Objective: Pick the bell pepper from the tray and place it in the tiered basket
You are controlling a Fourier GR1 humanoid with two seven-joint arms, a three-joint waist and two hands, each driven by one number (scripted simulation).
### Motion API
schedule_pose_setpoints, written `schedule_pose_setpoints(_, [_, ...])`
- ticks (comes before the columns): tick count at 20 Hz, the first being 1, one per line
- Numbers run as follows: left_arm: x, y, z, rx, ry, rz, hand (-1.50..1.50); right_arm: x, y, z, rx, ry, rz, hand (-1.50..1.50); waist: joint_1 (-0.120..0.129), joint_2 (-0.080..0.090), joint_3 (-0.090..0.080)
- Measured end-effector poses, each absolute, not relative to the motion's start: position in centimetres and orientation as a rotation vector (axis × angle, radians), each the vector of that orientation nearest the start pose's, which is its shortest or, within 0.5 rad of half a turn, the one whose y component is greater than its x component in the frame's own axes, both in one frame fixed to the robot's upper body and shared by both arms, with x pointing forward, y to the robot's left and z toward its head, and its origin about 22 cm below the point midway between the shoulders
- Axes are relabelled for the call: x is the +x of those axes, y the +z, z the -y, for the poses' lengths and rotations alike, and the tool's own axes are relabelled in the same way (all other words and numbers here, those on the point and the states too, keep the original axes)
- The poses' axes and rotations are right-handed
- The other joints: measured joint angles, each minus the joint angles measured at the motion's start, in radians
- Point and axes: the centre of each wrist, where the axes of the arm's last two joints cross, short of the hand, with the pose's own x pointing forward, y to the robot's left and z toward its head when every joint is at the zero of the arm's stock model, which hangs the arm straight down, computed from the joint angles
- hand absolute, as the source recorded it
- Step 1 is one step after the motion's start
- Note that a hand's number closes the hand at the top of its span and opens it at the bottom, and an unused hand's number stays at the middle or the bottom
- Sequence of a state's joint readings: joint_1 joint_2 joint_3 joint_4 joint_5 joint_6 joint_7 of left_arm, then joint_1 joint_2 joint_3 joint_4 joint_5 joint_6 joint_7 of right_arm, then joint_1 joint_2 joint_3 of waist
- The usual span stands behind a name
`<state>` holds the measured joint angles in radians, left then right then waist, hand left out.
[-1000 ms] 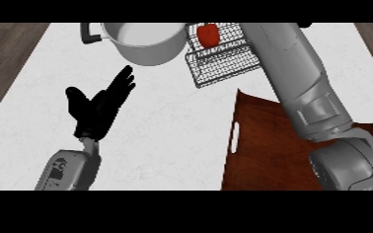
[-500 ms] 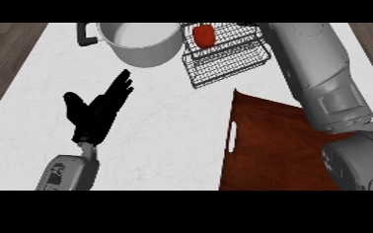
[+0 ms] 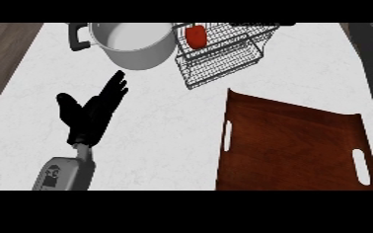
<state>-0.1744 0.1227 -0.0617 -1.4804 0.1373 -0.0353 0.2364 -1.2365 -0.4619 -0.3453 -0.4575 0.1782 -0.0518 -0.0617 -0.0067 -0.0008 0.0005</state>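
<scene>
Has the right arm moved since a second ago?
Yes. It stretched over the tray toward the basket before; now it is swung away to the right, almost out of view. The pepper sits in the basket.

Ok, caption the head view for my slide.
Bell pepper in the tiered basket, tray bare, left robot hand open.

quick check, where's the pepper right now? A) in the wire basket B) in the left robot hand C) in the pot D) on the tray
A: the red pepper sits inside the wire basket, beside the pot; the tray holds nothing and the left robot hand is open on the counter side.
</scene>
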Motion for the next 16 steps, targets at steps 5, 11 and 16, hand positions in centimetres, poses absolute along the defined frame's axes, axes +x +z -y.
schedule_pose_setpoints(5, [28.0, 2.4, -23.0, -0.098, -0.138, 1.391, 0.0, 43.9, 23.8, 37.7, -0.373, 0.208, 1.746, -1.5, -0.004, -0.001, 0.0])
schedule_pose_setpoints(11, [28.4, 2.4, -22.7, -0.102, -0.139, 1.393, 0.0, 38.8, 24.4, 46.8, -0.348, 0.254, 1.732, -1.5, 0.0, 0.001, 0.0])
schedule_pose_setpoints(16, [28.3, 2.5, -22.6, -0.119, -0.148, 1.395, 0.0, 34.6, 24.8, 52.3, -0.358, 0.253, 1.737, -1.5, 0.013, 0.006, 0.001])
